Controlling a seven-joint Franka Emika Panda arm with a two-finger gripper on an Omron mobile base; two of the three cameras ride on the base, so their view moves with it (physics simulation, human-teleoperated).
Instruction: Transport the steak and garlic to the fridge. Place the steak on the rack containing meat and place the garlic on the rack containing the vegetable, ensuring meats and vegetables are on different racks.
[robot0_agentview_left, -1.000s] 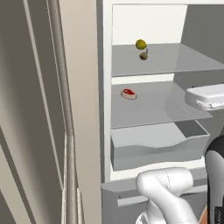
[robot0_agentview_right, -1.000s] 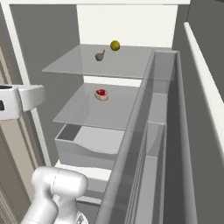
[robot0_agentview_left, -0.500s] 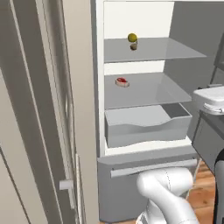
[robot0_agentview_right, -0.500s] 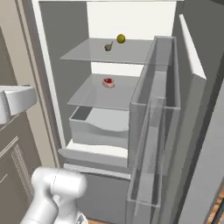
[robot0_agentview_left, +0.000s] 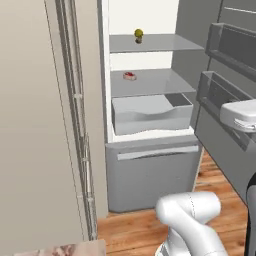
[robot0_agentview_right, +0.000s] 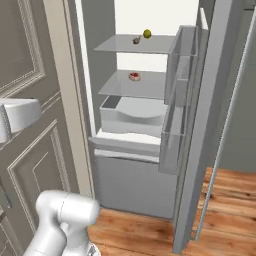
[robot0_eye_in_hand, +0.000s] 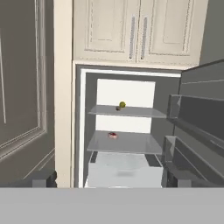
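Note:
The fridge (robot0_agentview_left: 150, 170) stands open ahead of me, its grey, see-through racks in view. On the middle rack (robot0_agentview_left: 160, 84) lies a small red piece of meat with a whitish edge (robot0_agentview_left: 130, 76) (robot0_agentview_right: 134, 76) (robot0_eye_in_hand: 113, 135), which fits the steak's look. The top rack (robot0_agentview_right: 150, 46) carries a round yellow-green item (robot0_agentview_left: 138, 33) (robot0_agentview_right: 147, 33) with a small brownish lump (robot0_agentview_right: 136, 40) beside it; the lump is too small to tell whether it is the garlic. My gripper (robot0_eye_in_hand: 111, 181) is well back from the fridge, open, fingertips (robot0_eye_in_hand: 43, 178) wide apart with nothing between them.
The fridge door (robot0_agentview_right: 200, 125) stands open at the right, its bins (robot0_agentview_left: 225, 100) jutting out. A pale drawer (robot0_agentview_left: 150, 112) sits under the middle rack. A tall panelled cabinet (robot0_agentview_right: 35, 60) flanks the left. Cream cupboards (robot0_eye_in_hand: 135, 30) sit above. Wood floor (robot0_agentview_right: 225, 200) lies below.
The whole picture has shifted: the base has backed away from the fridge, which now looks smaller and shows its lower panel and the floor. The items on the racks stay put. Gripper still open.

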